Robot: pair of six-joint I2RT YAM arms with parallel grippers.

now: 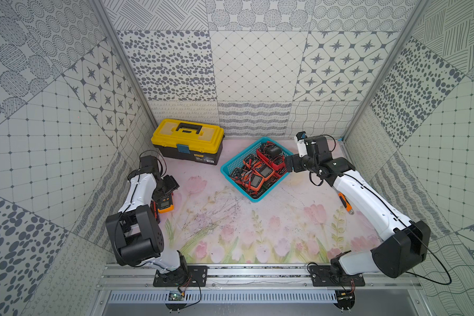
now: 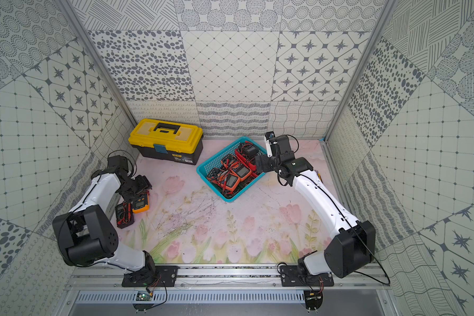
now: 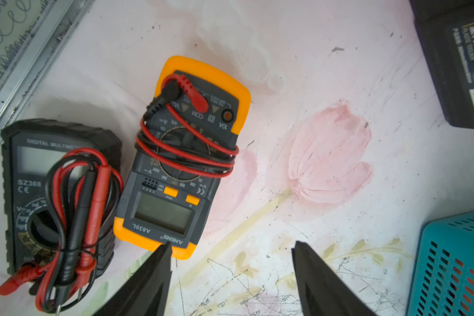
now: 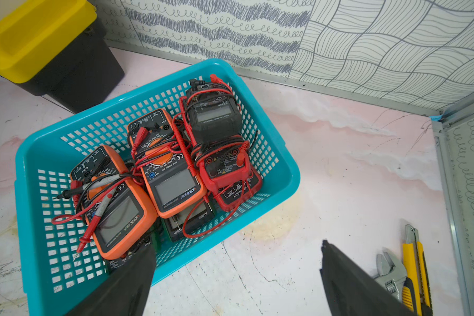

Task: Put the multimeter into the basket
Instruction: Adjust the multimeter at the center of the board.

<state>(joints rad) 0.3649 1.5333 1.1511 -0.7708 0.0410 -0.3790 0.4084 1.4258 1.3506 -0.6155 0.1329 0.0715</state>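
Mat [image 1: 271, 208]: toolbox [image 1: 188, 141], basket [image 1: 237, 156], yellow multimeter [image 3: 181, 158], black multimeter [image 3: 58, 197], wrench [image 4: 390, 270], knife [image 4: 414, 260].

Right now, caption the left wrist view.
Open left end effector beside yellow multimeter and black multimeter on floral mat.

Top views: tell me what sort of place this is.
Probably a robot test cell, not a real workshop: patterned wall panels box in a floral tabletop, two robot arms are mounted on an aluminium rail, and a yellow-lidded toolbox and basket of multimeters look staged.
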